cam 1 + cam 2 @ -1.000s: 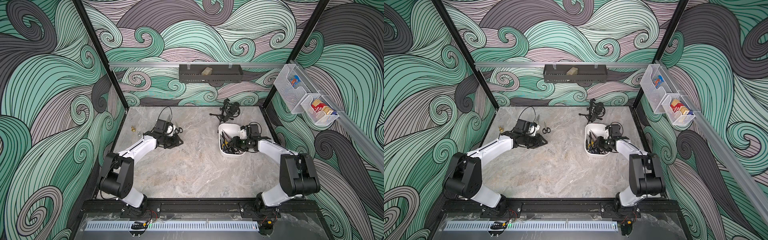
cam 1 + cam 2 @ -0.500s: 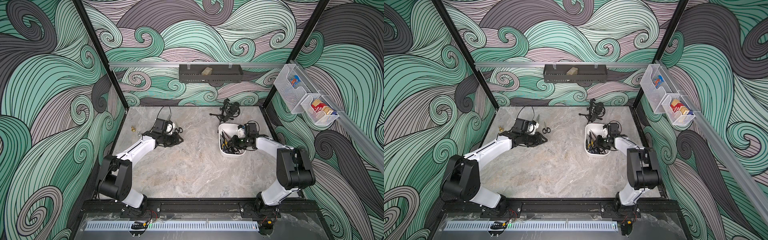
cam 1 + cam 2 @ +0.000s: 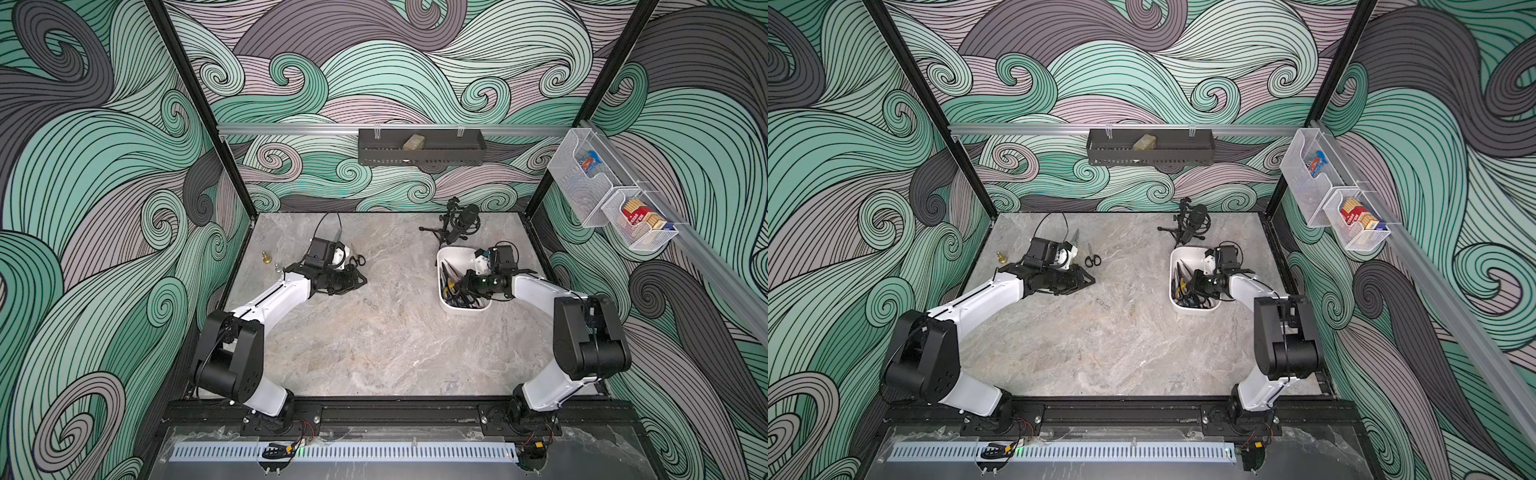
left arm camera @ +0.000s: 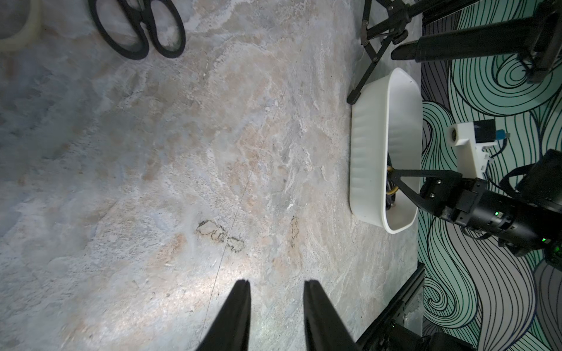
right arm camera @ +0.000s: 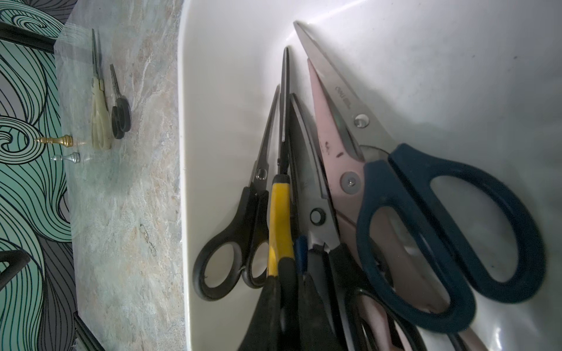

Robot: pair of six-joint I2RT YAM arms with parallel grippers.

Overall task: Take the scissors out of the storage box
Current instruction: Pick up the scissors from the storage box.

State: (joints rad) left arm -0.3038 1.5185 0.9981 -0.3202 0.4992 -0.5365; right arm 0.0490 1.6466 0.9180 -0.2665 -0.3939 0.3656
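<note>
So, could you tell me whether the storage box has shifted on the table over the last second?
No. The storage box stays where it was, its far end just in front of the microphone stand, with the same gap as before.

The storage box point(image 3: 459, 255), a smooth white tub with rounded corners, sits upright on the bench point(image 3: 395, 332). Inside it the scissors point(image 3: 449, 279) lie heaped, blades all toward one end. A big blue-handled pair point(image 5: 377, 188) rests on a pink pair point(image 5: 334, 142). Beside those are a steel-bladed pair point(image 5: 313, 200), a yellow-black pair point(image 5: 279, 212) and a slim black-handled pair point(image 5: 249, 218) nearest the box wall. Well apart from the box, a cream pair point(image 5: 99, 118) and a small black pair point(image 5: 120, 117) lie closed, side by side.
</note>
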